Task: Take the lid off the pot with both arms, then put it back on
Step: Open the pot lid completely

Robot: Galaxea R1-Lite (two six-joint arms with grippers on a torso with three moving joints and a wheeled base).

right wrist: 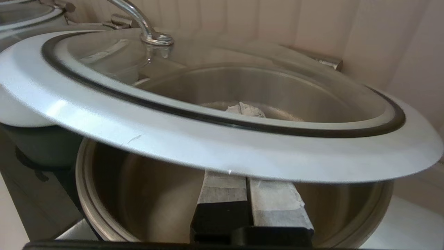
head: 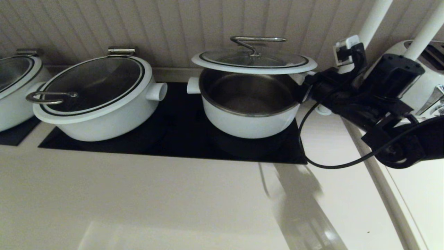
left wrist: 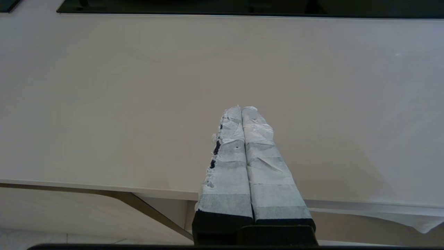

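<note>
The lid, glass with a broad white rim and a steel handle, hovers roughly level above the open white pot on the black cooktop. My right gripper is shut and reaches in from the right, under the lid's rim. In the right wrist view its taped fingers pass beneath the lid, over the pot's steel inside; the right gripper's tips show through the glass. My left gripper is shut and empty over bare countertop, out of the head view.
A wider white pot with its lid on stands to the left on the cooktop, and another lidded pot at the far left. A white appliance stands right. The wall is close behind. The counter's front edge shows.
</note>
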